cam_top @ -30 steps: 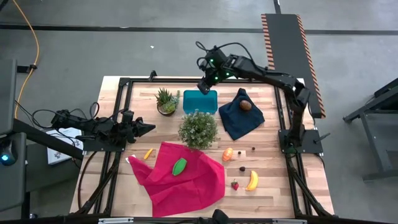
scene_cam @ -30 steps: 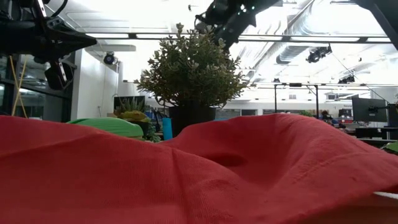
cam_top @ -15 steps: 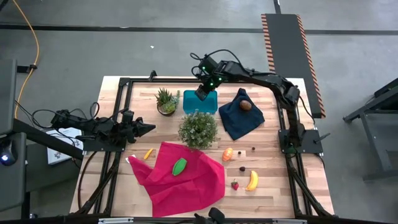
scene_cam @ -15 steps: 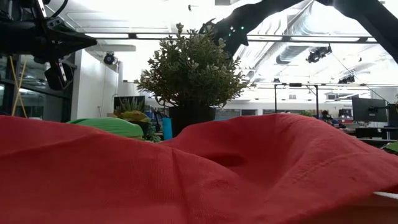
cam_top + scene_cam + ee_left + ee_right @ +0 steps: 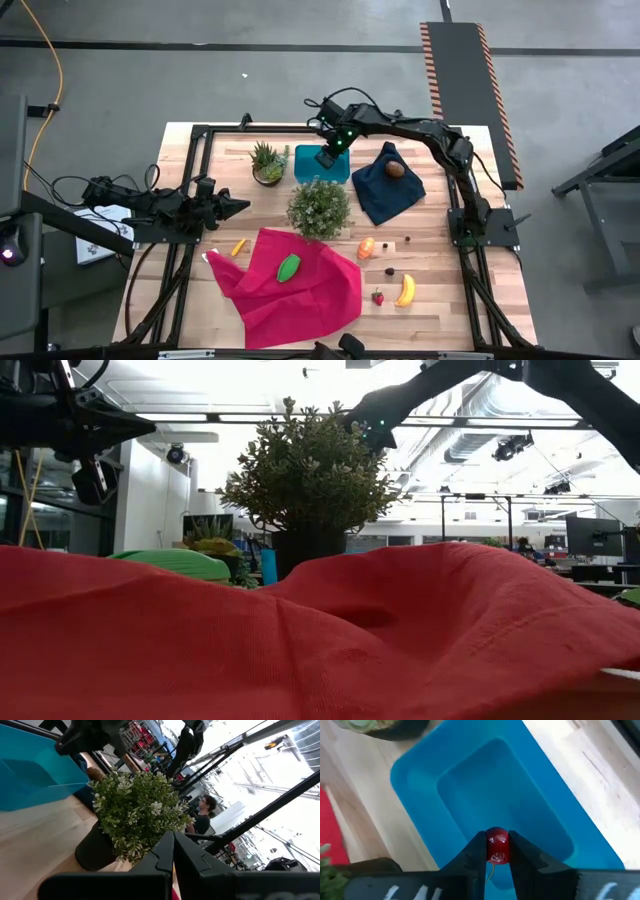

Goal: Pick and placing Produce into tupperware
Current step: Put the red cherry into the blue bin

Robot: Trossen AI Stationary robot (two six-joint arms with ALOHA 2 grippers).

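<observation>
The right gripper (image 5: 497, 851) hung directly above the open tupperware (image 5: 470, 785) at the desk's far edge, its fingers pinching a small red cherry-like fruit (image 5: 497, 845). The left gripper (image 5: 238, 207), fingers clenched empty, waited at the desk's left.

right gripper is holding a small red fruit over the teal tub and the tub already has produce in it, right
Not quite. The right gripper does hold a small red fruit over the teal tub, but the tub is empty: the right wrist view shows only its bare blue floor.
</observation>
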